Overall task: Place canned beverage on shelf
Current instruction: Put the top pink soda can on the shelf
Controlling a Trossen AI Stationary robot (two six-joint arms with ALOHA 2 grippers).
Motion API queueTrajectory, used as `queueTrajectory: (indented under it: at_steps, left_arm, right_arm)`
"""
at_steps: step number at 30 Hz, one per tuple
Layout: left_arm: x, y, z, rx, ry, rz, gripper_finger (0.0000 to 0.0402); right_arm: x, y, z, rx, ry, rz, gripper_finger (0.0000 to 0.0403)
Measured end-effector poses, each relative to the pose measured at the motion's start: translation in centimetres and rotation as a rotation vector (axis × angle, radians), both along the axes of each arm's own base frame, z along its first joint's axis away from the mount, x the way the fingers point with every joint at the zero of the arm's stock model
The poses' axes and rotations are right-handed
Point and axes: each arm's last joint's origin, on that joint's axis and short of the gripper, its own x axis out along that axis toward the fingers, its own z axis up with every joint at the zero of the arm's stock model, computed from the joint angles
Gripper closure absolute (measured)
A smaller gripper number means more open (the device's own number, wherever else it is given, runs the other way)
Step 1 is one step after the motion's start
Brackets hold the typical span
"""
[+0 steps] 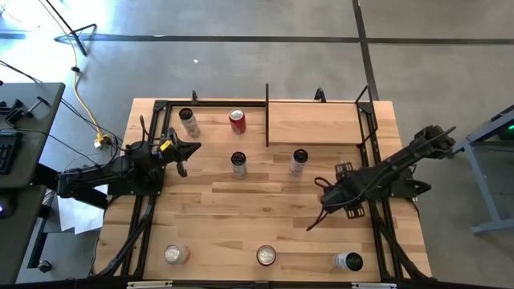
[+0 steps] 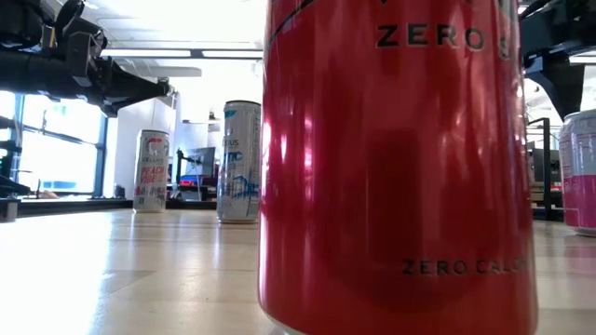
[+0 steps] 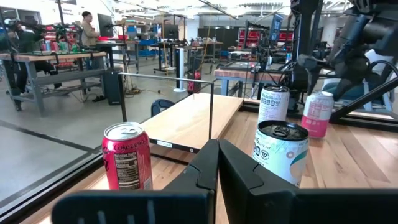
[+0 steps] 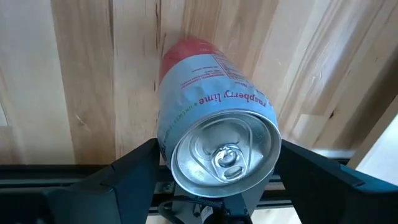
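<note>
While your right gripper (image 4: 217,186) holds the can (image 4: 214,124) in wide fingers above the counter (image 1: 241,209), carry it level onto the shelf (image 1: 313,122); left fingers (image 3: 214,180) shut

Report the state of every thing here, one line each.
shelf: no can on it yet.
raspberry lime can: held between the right gripper's fingers.
right gripper: shut on that can, over the table's right side.
left gripper: shut, empty, at the table's left.
red can: upright beside the shelf.
</note>
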Motion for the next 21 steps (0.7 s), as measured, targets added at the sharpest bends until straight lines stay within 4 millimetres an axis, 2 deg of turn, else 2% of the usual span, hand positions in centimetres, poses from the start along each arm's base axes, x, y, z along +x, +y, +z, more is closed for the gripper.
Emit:
queueTrajectory:
  at_steps: [7,21]
  left_arm:
    - [0.0,0.0,0.0,0.0,0.0,0.0,0.0398]
    - [0.0,0.0,0.0,0.0,-0.001,0.0,0.0398]
  right_arm:
    - [0.7,-0.8,-0.1,0.012,-0.028,-0.059,0.0109]
    - [2.2,-4.1,-0.1,0.029,-0.076,-0.506,0.0109]
